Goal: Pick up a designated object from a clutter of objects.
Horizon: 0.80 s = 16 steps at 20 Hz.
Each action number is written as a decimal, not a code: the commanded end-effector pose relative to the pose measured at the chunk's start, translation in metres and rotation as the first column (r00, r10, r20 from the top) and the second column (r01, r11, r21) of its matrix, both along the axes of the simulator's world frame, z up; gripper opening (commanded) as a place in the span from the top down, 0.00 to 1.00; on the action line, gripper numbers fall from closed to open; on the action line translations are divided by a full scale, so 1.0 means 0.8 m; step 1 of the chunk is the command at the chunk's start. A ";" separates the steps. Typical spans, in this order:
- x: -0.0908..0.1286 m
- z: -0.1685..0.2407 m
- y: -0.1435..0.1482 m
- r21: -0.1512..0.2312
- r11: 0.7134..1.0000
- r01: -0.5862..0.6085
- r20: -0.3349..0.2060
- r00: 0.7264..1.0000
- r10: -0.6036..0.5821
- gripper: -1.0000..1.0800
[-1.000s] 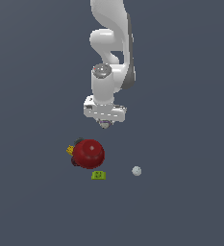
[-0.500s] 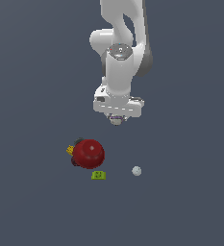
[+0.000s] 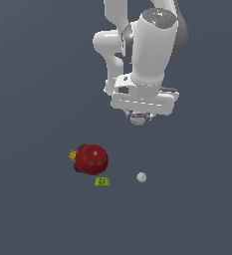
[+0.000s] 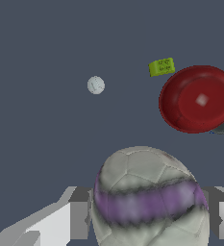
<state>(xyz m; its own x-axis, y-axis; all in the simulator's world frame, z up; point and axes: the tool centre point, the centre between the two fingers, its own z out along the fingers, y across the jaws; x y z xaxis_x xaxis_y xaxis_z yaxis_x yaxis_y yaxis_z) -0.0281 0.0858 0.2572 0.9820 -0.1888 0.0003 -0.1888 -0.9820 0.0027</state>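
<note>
Purple-banded ball [image 4: 147,202] clamped in pincer [image 3: 139,118], high above red bowl [image 3: 92,159].

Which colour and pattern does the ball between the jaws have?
The ball is whitish-grey with a purple band and dark seams; the wrist view shows it best.

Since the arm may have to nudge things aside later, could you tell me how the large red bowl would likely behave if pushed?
The red bowl is shallow, so a push would probably send it sliding. Its glossy surface hints it may slip between the fingers. Yellow and dark bits lie against it on the exterior view's left and might briefly block a slide that way.
</note>
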 end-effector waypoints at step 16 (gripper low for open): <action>0.074 0.128 0.096 0.002 1.000 0.001 0.000 1.000 -0.001 1.00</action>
<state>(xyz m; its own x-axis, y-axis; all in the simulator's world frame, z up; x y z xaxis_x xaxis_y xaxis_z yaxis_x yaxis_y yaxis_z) 0.0270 0.1579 0.3526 0.9820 -0.1887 -0.0007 -0.1887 -0.9820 0.0007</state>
